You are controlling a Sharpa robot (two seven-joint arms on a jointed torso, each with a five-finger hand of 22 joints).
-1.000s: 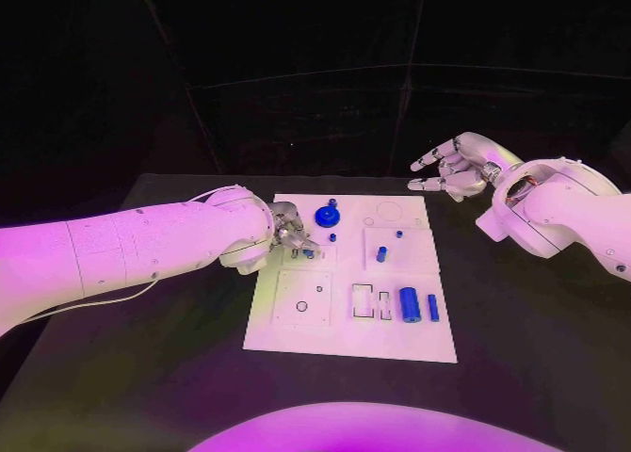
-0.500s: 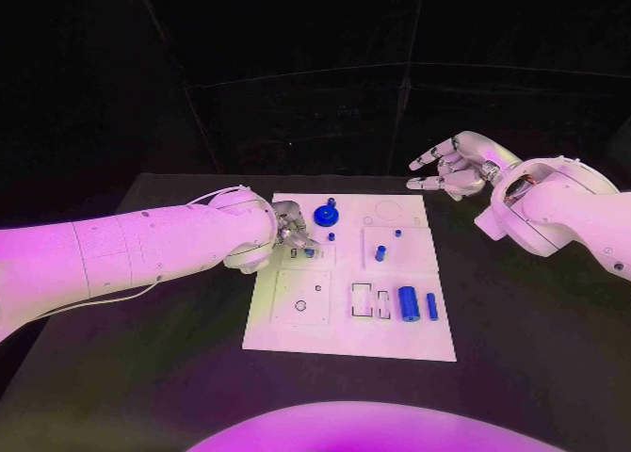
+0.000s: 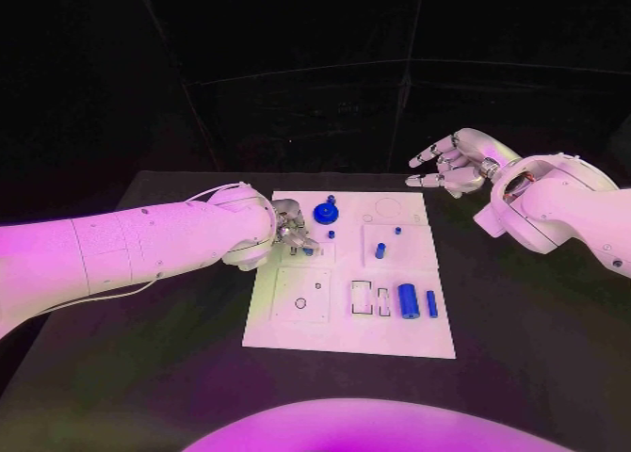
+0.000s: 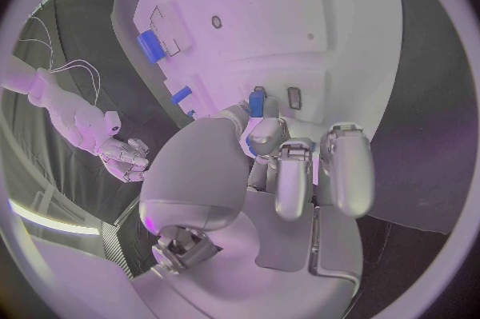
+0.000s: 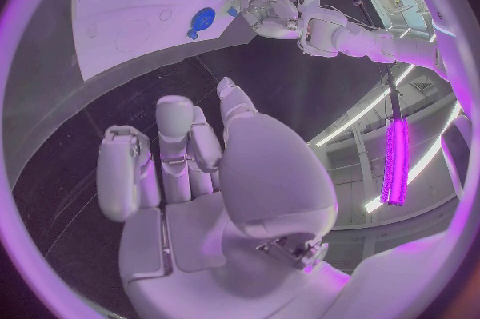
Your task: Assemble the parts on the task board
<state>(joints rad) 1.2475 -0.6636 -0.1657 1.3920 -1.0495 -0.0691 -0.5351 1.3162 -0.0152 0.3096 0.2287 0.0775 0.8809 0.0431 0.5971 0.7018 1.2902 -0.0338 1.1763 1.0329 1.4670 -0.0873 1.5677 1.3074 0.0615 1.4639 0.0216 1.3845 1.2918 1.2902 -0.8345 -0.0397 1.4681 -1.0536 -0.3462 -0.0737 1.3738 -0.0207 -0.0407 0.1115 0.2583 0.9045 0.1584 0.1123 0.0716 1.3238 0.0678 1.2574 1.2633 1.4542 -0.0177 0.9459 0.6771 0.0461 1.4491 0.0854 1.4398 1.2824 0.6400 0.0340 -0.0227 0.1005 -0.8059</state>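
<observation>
The task board (image 3: pixel 346 334) lies in the middle of the tabletop (image 3: pixel 533 320). The left hand (image 3: pixel 290 232) rests over the board's left edge near its far end, its fingers (image 4: pixel 257 121) touching a small part (image 4: pixel 256 102). A round part (image 3: pixel 327 215) stands just beyond that hand. A peg (image 3: pixel 380 251) stands mid-board; two cylinders (image 3: pixel 410 301) lie side by side nearer the right edge. The right hand (image 3: pixel 451 162) hangs above the far right corner, apart from the board.

a black table (image 3: pixel 533 320) is seen, dark and matte. the white task board (image 3: pixel 330 334) is laid flat on its middle, long side running away from the robot, with bare table left on both sides and in front.
</observation>
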